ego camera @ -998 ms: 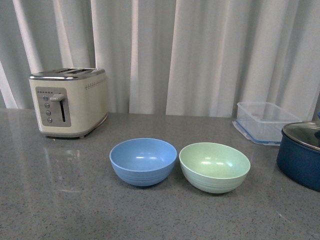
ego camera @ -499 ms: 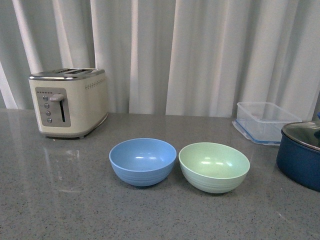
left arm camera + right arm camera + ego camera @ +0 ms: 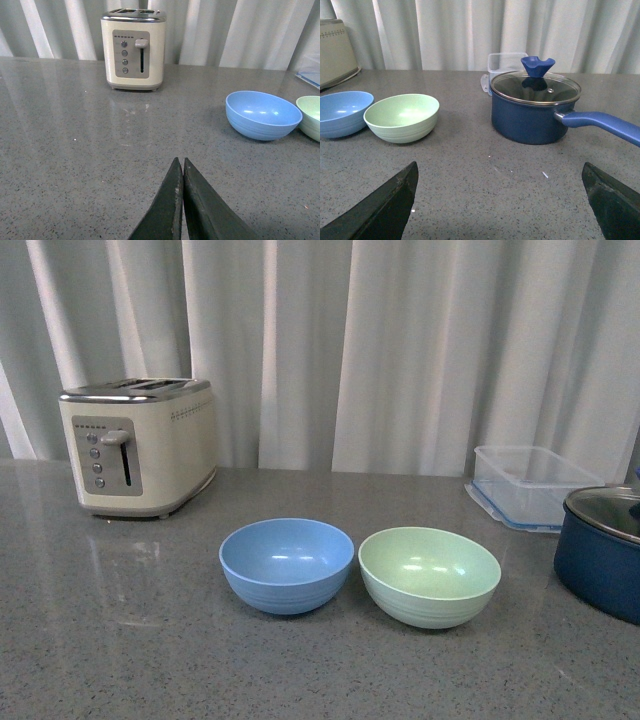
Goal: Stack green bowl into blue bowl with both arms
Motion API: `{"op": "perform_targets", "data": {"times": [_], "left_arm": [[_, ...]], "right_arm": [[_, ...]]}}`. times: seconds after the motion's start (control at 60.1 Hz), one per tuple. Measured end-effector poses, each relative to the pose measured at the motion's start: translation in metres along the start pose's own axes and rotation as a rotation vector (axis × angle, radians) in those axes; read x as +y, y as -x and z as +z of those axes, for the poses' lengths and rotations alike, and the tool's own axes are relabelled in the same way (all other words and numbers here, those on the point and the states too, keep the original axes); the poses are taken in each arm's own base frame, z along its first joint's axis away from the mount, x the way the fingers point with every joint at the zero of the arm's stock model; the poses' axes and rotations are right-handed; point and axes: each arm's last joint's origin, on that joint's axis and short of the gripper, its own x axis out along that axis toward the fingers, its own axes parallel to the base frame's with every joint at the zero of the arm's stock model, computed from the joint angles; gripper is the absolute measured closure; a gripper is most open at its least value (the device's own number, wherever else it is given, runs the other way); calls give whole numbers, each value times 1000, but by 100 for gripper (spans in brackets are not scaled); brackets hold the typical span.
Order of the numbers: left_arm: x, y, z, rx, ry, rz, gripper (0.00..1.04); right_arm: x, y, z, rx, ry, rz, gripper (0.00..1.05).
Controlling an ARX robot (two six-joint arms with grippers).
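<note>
While the green bowl point(image 3: 430, 575) sits upright on the counter point(image 3: 120, 640) just right of the blue bowl point(image 3: 287, 564), and your right gripper point(image 3: 500, 167) gapes wide and empty with the left gripper point(image 3: 181, 165) pinched together on nothing, take green's outer rim with the right, squarely, and lift level

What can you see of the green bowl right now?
The green bowl is pale mint, round and matte, plastic-looking, with faint ribbed rings near its base. It is empty and upright on the grey speckled counter, close beside the blue bowl, on that bowl's right in the front view; whether their rims touch I cannot tell. Nothing holds it.
</note>
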Motion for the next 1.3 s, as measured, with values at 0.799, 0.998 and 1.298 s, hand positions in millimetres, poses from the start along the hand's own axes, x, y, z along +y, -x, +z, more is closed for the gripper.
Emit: {"op": "perform_targets", "data": {"times": [0.799,0.998,1.298], "left_arm": [[0,24,-3,4,0,-1,101],[0,24,-3,6,0,-1,78],[0,24,-3,6,0,-2,16]], "right_arm": [[0,0,0,0,0,0,10],[0,0,0,0,0,0,10],[6,-52,34,759,28,4,10]]}}
